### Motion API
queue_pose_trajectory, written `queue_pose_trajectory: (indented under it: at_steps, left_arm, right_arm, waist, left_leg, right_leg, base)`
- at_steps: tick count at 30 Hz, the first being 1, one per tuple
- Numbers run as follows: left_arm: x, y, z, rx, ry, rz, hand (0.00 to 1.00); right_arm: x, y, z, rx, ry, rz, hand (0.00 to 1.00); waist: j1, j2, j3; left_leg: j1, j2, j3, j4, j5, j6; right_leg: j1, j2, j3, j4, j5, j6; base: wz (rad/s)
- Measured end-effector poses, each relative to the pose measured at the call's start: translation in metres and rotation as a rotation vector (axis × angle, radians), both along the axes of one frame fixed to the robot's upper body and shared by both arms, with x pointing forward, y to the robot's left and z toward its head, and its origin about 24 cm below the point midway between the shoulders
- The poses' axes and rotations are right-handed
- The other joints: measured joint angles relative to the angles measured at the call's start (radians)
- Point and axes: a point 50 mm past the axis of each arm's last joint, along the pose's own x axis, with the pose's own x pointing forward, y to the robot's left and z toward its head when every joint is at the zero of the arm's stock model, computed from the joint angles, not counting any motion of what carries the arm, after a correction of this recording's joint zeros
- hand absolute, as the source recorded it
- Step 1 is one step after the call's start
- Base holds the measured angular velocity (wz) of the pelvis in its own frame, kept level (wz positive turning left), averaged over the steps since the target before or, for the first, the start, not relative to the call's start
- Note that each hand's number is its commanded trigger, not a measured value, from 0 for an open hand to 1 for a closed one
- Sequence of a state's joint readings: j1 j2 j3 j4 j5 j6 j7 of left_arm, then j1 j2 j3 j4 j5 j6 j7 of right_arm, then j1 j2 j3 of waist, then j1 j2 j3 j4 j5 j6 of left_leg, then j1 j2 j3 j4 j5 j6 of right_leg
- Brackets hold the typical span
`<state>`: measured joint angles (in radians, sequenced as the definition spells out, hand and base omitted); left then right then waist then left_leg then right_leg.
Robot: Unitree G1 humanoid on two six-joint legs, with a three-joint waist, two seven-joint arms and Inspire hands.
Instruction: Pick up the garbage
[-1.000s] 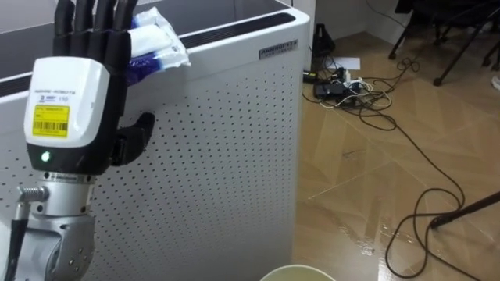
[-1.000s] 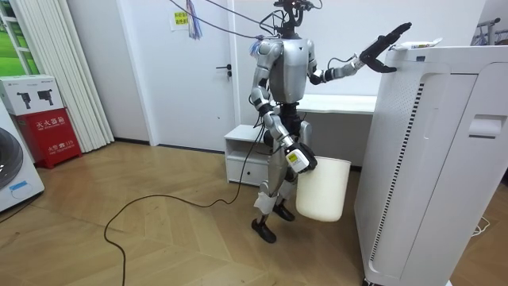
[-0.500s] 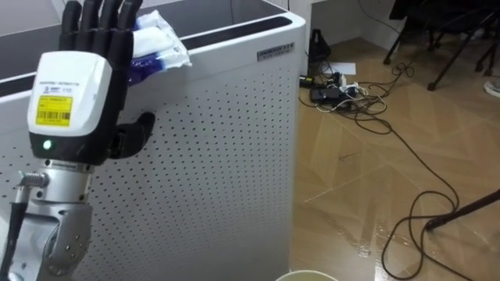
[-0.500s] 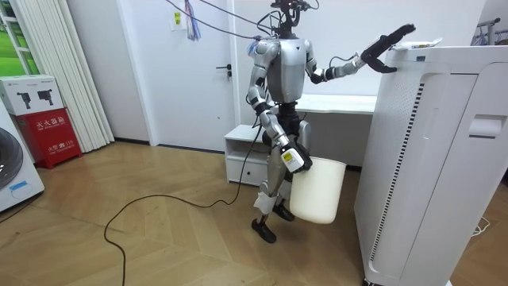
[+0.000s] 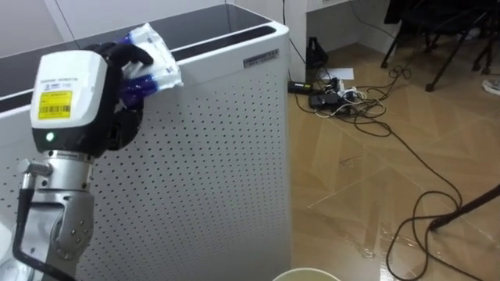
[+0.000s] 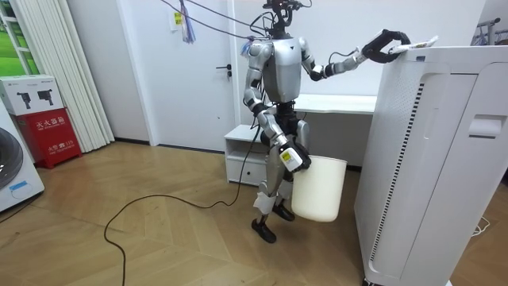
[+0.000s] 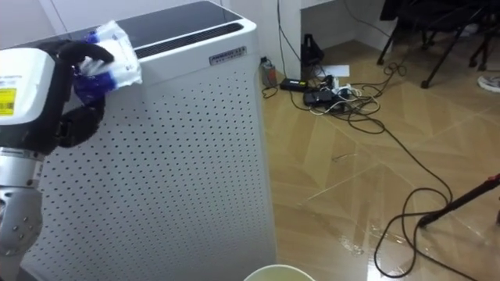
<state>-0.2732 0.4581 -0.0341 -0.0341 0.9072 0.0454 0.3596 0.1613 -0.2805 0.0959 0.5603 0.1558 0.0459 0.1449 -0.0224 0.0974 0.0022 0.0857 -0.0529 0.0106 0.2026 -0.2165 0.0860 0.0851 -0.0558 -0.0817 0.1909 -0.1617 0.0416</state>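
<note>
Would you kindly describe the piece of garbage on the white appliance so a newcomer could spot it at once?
Find the tall white perforated appliance beside the robot; on its top edge lies a crumpled plastic wrapper. It is white with blue patches, and the dark fingers of the left hand curl over it.

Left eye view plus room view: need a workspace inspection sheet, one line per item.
Surface: top edge of the tall white perforated cabinet, where the garbage lies.
Job's things: blue-and-white plastic wrapper at the cabinet's top edge; white bin at the robot's side.
Clutter: sheet of paper on the floor.
Hands: left hand raised, fingers curled round the wrapper; right hand low at the bin's rim.
Cables: black cables tangled on the wood floor beyond the cabinet.
Surroundings: white door, red box by the wall.
</note>
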Motion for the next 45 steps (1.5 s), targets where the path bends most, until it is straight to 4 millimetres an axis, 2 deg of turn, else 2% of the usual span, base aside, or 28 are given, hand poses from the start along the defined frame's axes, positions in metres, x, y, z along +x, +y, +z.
queue_pose_trajectory:
  at_steps: [7,12,17,19,20,22,24,26,31,34,41,45]
  left_arm:
    - [0.000,0.009,0.002,-0.013,-0.009,0.044,1.00]
    - [-0.002,0.008,0.005,-0.018,-0.044,0.041,1.00]
    - [-0.006,0.005,0.011,-0.138,-0.079,-0.021,1.00]
    - [-0.007,0.003,0.015,-0.170,-0.097,-0.043,1.00]
    - [-0.008,0.001,0.016,-0.181,-0.104,-0.056,1.00]
    - [-0.013,-0.008,0.026,-0.254,-0.125,-0.136,1.00]
    - [-0.017,-0.020,0.031,-0.314,-0.132,-0.213,1.00]
    - [-0.021,-0.040,0.029,-0.386,-0.122,-0.332,1.00]
    - [-0.029,-0.065,0.017,-0.532,0.013,-0.567,1.00]
    - [-0.030,-0.070,0.012,-0.593,0.116,-0.654,1.00]
    - [-0.036,-0.078,0.018,-0.573,0.185,-0.785,1.00]
    - [-0.037,-0.080,0.013,-0.556,0.234,-0.801,1.00]
  right_arm:
    - [0.002,-0.001,0.002,-0.011,-0.001,-0.007,1.00]
    - [0.002,-0.001,0.002,-0.020,0.004,-0.016,1.00]
    - [0.005,-0.001,0.003,-0.023,-0.006,-0.027,1.00]
    - [0.008,0.003,0.004,-0.016,-0.016,-0.027,1.00]
    - [0.010,0.004,0.004,-0.015,-0.019,-0.022,1.00]
    - [0.013,0.006,0.006,-0.010,-0.039,-0.010,1.00]
    - [0.014,0.009,0.007,-0.009,-0.051,0.003,1.00]
    - [0.016,0.015,0.006,-0.010,-0.057,0.028,1.00]
    - [0.027,0.029,0.010,0.016,-0.084,0.077,1.00]
    - [0.032,0.035,0.015,0.024,-0.121,0.099,1.00]
    - [0.041,0.037,0.024,0.028,-0.175,0.107,1.00]
    - [0.046,0.039,0.031,0.027,-0.208,0.120,1.00]
  waist:
    - [-0.003,0.005,0.0054]
    - [0.001,0.005,0.0060]
    - [0.008,-0.007,0.0068]
    - [0.011,-0.010,0.0040]
    - [0.010,-0.014,0.0057]
    - [0.015,-0.030,0.0056]
    - [0.023,-0.036,0.0068]
    - [0.029,-0.037,0.0062]
    - [0.028,-0.034,0.0042]
    - [0.027,-0.035,0.0044]
    - [0.034,-0.038,0.0040]
    - [0.035,-0.039,0.0040]
  left_leg:
    - [0.012,0.008,0.015,-0.018,0.005,-0.008]
    - [0.011,0.007,0.016,-0.030,0.011,-0.012]
    - [0.003,0.007,0.015,-0.025,0.013,-0.011]
    - [-0.005,0.007,0.015,-0.021,0.013,-0.011]
    - [-0.006,0.007,0.014,-0.021,0.013,-0.011]
    - [-0.021,0.007,0.011,-0.013,0.013,-0.011]
    - [-0.022,0.006,0.013,-0.014,0.013,-0.011]
    - [-0.022,0.006,0.015,-0.014,0.013,-0.011]
    - [-0.022,0.008,0.016,-0.014,0.013,-0.011]
    - [-0.027,0.010,0.016,-0.013,0.013,-0.011]
    - [-0.035,0.008,0.016,0.000,0.013,-0.011]
    - [-0.045,0.009,0.020,0.004,0.014,-0.010]
  right_leg:
    - [-0.002,0.009,0.013,0.000,0.004,-0.006]
    - [-0.008,0.008,0.012,-0.002,0.004,-0.006]
    - [-0.018,0.008,0.014,-0.003,0.004,-0.006]
    - [-0.022,0.008,0.010,-0.004,0.004,-0.006]
    - [-0.024,0.007,0.007,-0.004,0.004,-0.006]
    - [-0.036,0.005,0.001,-0.004,0.004,-0.006]
    - [-0.036,0.004,-0.001,-0.006,0.004,-0.006]
    - [-0.035,0.003,-0.004,-0.006,0.004,-0.006]
    - [-0.034,0.003,-0.011,-0.007,0.004,-0.006]
    - [-0.035,0.003,-0.020,-0.007,0.004,-0.006]
    - [-0.036,0.001,-0.027,-0.002,0.004,-0.006]
    - [-0.054,0.000,-0.028,0.014,0.004,-0.006]
  base:
    - [-0.05]
    - [0.00]
    - [0.00]
    - [0.00]
    - [0.06]
    - [0.10]
    - [0.03]
    - [0.04]
    - [0.01]
    - [0.07]
    - [0.03]
    - [-0.04]
